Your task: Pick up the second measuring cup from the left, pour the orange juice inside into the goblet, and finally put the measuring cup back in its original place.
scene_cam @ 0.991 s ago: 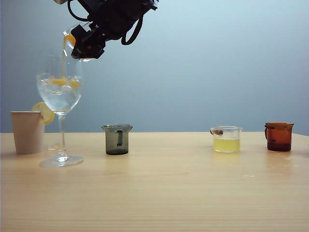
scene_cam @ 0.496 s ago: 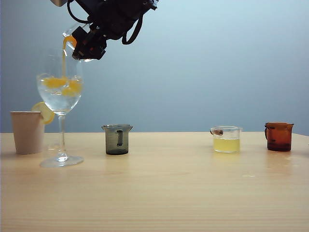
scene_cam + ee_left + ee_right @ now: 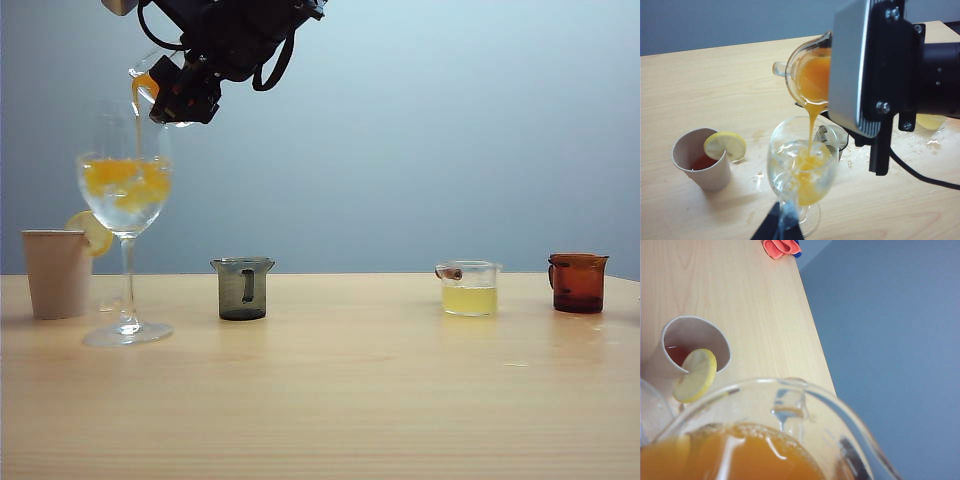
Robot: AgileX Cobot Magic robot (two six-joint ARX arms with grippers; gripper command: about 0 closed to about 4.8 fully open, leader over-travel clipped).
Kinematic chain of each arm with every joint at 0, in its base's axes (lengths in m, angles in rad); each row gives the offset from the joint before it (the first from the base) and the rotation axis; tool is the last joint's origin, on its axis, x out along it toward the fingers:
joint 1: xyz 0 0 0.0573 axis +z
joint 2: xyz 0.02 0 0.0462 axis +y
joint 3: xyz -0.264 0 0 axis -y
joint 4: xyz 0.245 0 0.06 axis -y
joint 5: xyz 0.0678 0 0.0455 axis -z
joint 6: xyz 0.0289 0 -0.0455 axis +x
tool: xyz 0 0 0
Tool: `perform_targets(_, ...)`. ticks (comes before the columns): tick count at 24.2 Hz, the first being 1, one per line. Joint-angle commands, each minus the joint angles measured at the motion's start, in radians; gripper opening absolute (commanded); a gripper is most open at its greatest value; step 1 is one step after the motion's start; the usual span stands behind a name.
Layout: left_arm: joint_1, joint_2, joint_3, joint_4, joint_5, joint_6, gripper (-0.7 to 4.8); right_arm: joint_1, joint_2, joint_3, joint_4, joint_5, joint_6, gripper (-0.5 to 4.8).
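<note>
The right gripper [image 3: 172, 92], clamped on the second measuring cup [image 3: 807, 75], hung tilted above the far-left goblet [image 3: 124, 190]; orange juice [image 3: 812, 82] streamed in; best tip slowly, spout centred over the bowl; the left gripper's [image 3: 777, 227] state I couldn't tell.

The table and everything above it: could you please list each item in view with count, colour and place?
Goblet: one, clear, table's left, orange-tinted contents.
Second measuring cup: one, colourless, tilted above the goblet, pouring.
Orange juice: one stream, bright orange, from cup into goblet.
Paper cup: one, beige, far left; lemon slice, yellow, on its rim.
Grey cup: one, smoky, right of the goblet.
Clear cup: one, pale yellow liquid, right of centre.
Amber cup: one, brown, far right.
Table: one, pale wood.
Right gripper: black, holding the second measuring cup.
Left gripper: dark, raised clear of the goblet.
</note>
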Motion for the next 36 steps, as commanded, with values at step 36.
perform_targets(36,-0.001,-0.002,0.003,0.014,0.003,-0.003,-0.03,0.005,-0.007,0.007,0.075,0.069,-0.100,2.11)
